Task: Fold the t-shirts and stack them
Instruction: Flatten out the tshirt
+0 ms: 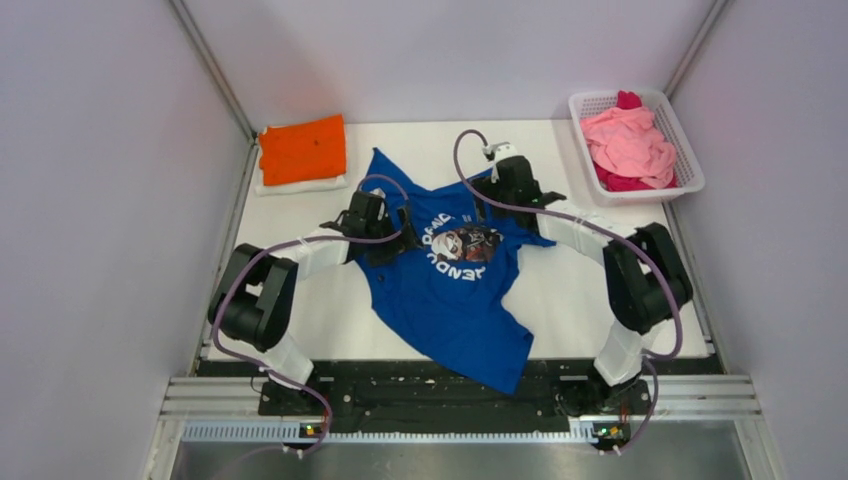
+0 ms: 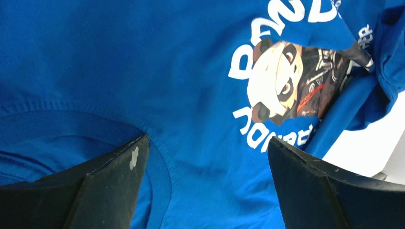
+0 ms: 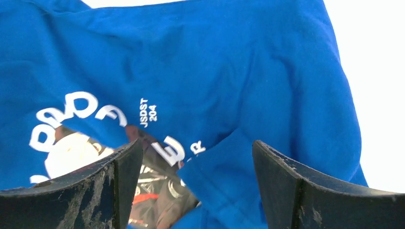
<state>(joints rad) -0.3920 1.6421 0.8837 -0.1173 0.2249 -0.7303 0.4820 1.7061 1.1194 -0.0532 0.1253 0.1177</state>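
Note:
A royal-blue t-shirt (image 1: pixel 445 300) with white lettering and a round panda graphic (image 1: pixel 466 243) lies crumpled across the middle of the table, its hem reaching the near edge. My left gripper (image 1: pixel 392 232) hovers open over its left shoulder; in the left wrist view the gripper (image 2: pixel 207 140) straddles blue cloth (image 2: pixel 119 62) beside a curved seam. My right gripper (image 1: pixel 498 205) is open over the right side; in the right wrist view the gripper (image 3: pixel 196 143) spans a folded-over blue flap (image 3: pixel 224 176) at the graphic's edge. A folded orange t-shirt (image 1: pixel 303 148) lies back left. Pink and magenta t-shirts (image 1: pixel 628 140) fill the basket.
A white mesh basket (image 1: pixel 692 172) stands at the back right corner. The orange shirt rests on a white folded layer (image 1: pixel 300 185). Grey walls close in both sides, and a black and metal rail (image 1: pixel 440 395) holding the arm bases runs along the near edge.

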